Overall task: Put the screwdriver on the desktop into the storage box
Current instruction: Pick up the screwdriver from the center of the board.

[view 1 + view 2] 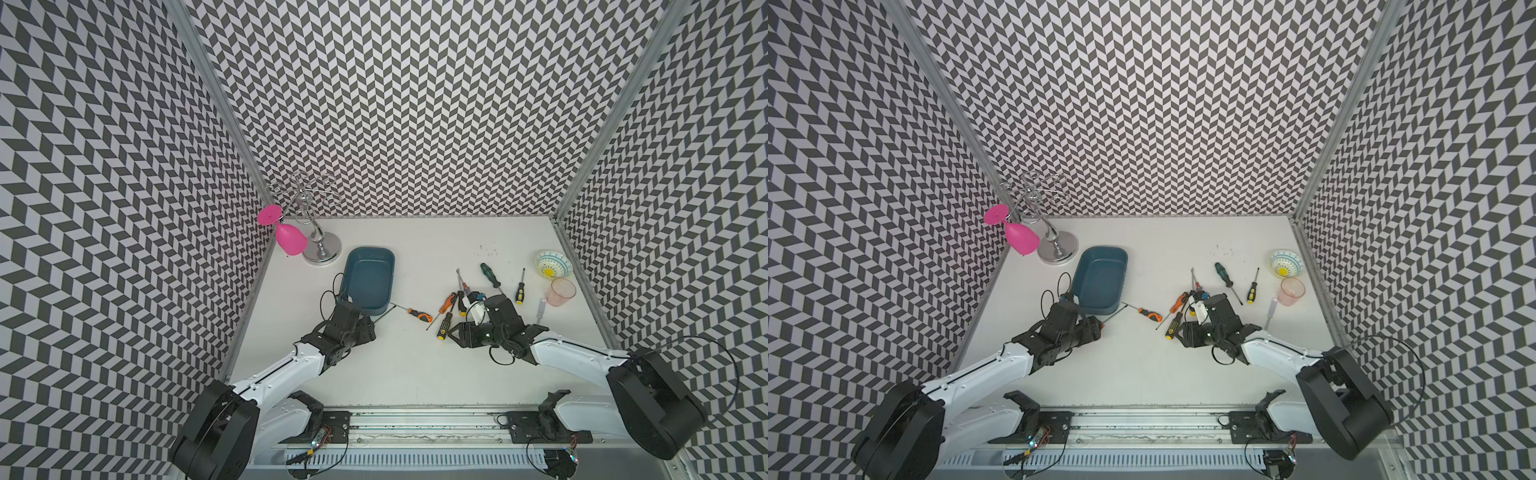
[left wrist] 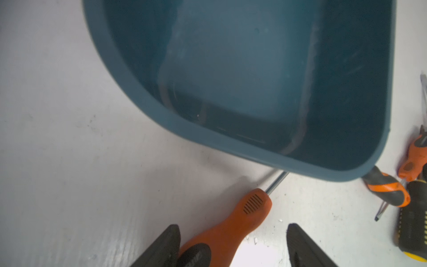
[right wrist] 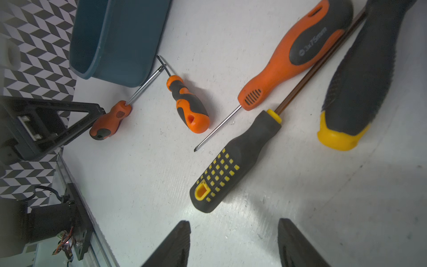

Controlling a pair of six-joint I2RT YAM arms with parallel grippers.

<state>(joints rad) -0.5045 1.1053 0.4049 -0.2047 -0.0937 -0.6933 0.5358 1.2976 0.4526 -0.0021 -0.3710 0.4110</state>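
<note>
The teal storage box stands empty on the white desktop. An orange-handled screwdriver lies just in front of the box, its shaft reaching the box's near wall. My left gripper is open and straddles the handle; one finger lies against it and the other stands clear. My right gripper is open over bare desktop, just short of a black-and-yellow screwdriver.
Several more screwdrivers lie between the arms and to the right, among them a stubby orange-black one and a green one. A patterned bowl and pink cup sit far right. A chrome rack with a pink goblet stands to the left of the box.
</note>
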